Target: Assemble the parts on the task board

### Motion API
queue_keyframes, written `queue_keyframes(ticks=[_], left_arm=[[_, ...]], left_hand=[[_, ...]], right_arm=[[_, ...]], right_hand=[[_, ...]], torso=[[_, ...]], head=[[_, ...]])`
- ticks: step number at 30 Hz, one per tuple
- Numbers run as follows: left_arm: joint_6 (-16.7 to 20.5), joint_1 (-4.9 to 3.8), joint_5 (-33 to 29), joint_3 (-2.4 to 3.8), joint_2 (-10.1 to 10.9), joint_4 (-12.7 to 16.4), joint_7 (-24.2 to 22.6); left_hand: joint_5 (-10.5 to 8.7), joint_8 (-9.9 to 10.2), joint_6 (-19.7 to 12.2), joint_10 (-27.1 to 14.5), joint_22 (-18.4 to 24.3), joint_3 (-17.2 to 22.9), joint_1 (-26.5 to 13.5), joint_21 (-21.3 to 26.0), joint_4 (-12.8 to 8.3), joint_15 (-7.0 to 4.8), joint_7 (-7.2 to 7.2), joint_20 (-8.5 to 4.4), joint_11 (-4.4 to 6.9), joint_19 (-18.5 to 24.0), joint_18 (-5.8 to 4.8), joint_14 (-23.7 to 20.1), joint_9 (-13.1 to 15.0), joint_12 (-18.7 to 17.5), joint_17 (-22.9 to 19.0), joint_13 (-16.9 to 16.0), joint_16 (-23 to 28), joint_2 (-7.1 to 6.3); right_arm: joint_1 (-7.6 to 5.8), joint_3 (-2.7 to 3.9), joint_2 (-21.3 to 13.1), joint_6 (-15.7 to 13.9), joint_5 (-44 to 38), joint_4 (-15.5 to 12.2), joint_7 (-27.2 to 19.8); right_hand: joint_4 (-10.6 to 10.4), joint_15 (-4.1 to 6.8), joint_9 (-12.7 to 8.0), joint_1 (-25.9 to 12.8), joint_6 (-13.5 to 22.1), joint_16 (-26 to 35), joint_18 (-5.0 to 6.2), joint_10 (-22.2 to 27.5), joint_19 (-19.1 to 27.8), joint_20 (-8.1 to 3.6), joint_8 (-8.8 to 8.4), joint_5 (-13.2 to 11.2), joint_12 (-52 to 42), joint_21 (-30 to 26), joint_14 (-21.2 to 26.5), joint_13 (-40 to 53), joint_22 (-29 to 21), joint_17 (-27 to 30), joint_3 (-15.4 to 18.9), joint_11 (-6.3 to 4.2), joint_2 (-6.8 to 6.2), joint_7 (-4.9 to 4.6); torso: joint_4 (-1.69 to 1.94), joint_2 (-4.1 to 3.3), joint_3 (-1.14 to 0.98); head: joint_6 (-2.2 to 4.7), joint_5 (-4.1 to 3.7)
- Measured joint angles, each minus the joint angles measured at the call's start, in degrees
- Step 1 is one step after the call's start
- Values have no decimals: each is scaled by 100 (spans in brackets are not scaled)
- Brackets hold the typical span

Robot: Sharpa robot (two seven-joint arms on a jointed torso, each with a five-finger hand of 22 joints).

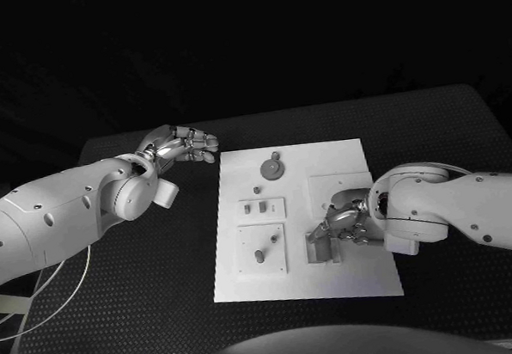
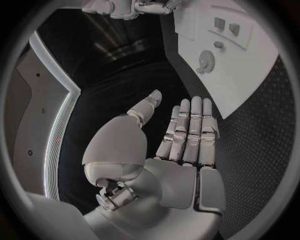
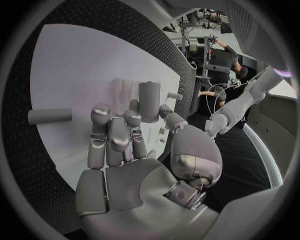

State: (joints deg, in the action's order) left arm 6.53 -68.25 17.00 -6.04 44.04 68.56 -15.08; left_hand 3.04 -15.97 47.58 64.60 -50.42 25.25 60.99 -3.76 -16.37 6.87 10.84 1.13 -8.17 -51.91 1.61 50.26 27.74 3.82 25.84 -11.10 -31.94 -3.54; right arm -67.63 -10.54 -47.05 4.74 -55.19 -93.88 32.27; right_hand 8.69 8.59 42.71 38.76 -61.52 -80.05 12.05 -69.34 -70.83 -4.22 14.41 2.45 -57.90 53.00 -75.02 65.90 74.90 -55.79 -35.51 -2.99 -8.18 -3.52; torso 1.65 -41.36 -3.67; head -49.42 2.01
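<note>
R hand (image 1: 342,219) over task board (image 1: 329,156) near-right area, fingers curled round grey cylinder part (image 3: 149,101) on its side — grip or mere touch, can't tell. Risk: peg tips or misses socket if tilted, since palm blocks sight of base. L hand (image 1: 181,142) off board's far-left corner, fingers straight, together, holding nothing. Loose cylinder (image 3: 49,116) lies on board. Socket hidden; small far parts hard to make out.

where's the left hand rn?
In the head view the left hand hovers over the black table, just off the far-left corner of the task board, fingers extended and holding nothing; the round part is the nearest piece.
</note>
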Motion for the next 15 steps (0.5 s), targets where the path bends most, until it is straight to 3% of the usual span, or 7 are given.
queue_keyframes(ticks=[3, 15], left_arm=[[0, 0, 0, 0, 0, 0, 1], [-2, 0, 0, 0, 0, 0, 4]], left_hand=[[0, 0, 0, 0, 0, 0, 0, 0, 0, 0, 0, 0, 0, 0, 0, 0, 0, 0, 0, 0, 0, 0], [0, 0, 0, 0, -1, 0, 0, 0, 0, 0, 0, 0, 0, 0, 0, 0, 0, 0, 5, -1, 0, 0]], right_arm=[[1, 0, 2, 12, -1, 0, 2], [5, -1, 9, 59, -7, -3, 6]], right_hand=[[-57, 0, -1, 10, 0, 0, 1, 0, 0, 0, 0, 0, 0, 0, 0, 0, 0, 15, -24, 0, -65, 0], [-88, 0, -2, 10, 1, 0, 3, 1, 1, 1, 0, 0, 0, 0, 0, 0, 0, 39, -24, 1, -65, 1]], torso=[[0, 1, 0], [-1, 1, 2]], head=[[-9, 4], [-23, 17]])
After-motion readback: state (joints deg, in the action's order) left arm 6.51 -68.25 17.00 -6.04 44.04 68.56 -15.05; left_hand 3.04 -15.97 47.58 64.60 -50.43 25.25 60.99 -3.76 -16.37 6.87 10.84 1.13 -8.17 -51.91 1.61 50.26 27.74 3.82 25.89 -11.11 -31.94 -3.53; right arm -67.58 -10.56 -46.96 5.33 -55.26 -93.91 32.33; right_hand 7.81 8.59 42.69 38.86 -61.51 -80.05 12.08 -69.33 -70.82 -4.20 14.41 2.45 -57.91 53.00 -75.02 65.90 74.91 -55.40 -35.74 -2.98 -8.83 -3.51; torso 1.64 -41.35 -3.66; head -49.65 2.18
